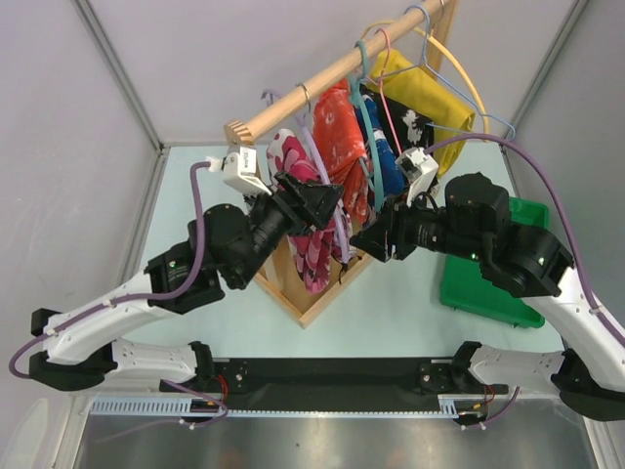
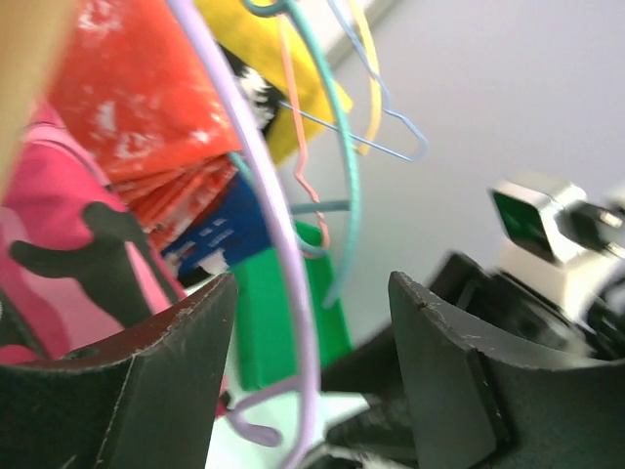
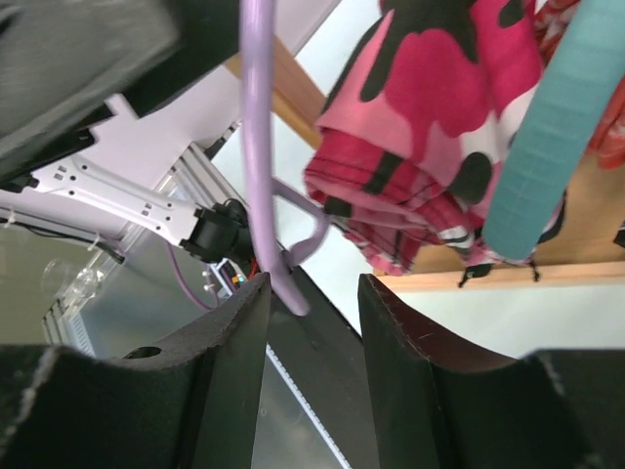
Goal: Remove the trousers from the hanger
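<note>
The pink camouflage trousers (image 1: 305,215) hang folded over the lilac hanger (image 1: 321,158) at the left end of the wooden rail (image 1: 322,83). My left gripper (image 1: 330,205) is open; in the left wrist view its gripper (image 2: 312,278) has the lilac hanger's arm (image 2: 291,264) running between the jaws without touching them, with the trousers (image 2: 59,225) to the left. My right gripper (image 1: 363,239) is open just right of the trousers. In the right wrist view its gripper (image 3: 314,278) has the hanger's lower corner (image 3: 258,156) ending at the left fingertip, with the trousers (image 3: 439,117) above.
An orange-red speckled garment (image 1: 337,122), a blue one (image 1: 389,168) and a yellow one (image 1: 430,93) hang further right on teal (image 3: 547,147) and pink hangers. The rail's wooden stand (image 1: 312,305) lies under the trousers. A green bin (image 1: 483,283) sits at the right.
</note>
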You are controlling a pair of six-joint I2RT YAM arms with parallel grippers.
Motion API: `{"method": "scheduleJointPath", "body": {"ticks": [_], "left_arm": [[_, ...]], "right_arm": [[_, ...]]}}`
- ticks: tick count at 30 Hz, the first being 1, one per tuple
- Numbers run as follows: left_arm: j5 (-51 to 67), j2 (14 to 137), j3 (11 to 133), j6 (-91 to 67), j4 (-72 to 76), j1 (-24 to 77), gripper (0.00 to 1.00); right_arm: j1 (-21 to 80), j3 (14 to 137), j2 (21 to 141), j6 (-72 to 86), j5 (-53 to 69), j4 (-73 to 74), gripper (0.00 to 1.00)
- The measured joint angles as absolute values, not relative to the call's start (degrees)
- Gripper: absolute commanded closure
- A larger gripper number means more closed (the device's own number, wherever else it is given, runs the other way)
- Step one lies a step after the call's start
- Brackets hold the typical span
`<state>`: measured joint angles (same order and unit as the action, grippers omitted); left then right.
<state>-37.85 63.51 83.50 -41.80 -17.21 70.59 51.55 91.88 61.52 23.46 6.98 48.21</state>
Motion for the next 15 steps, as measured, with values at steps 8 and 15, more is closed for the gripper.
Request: {"method": "scheduleJointPath", "body": {"ticks": [8, 15], "left_arm": [[-45.6, 66.3, 83.5, -38.9, -15.0, 70.5, 0.32], [-45.6, 68.0, 83.5, -38.3, -10.8, 70.2, 0.38]], "right_arm": [[52.0, 89.6, 59.9, 24.7, 10.1, 43.7, 0.45], [52.1, 89.6, 59.8, 25.0, 11.7, 39.9, 0.43]]}}
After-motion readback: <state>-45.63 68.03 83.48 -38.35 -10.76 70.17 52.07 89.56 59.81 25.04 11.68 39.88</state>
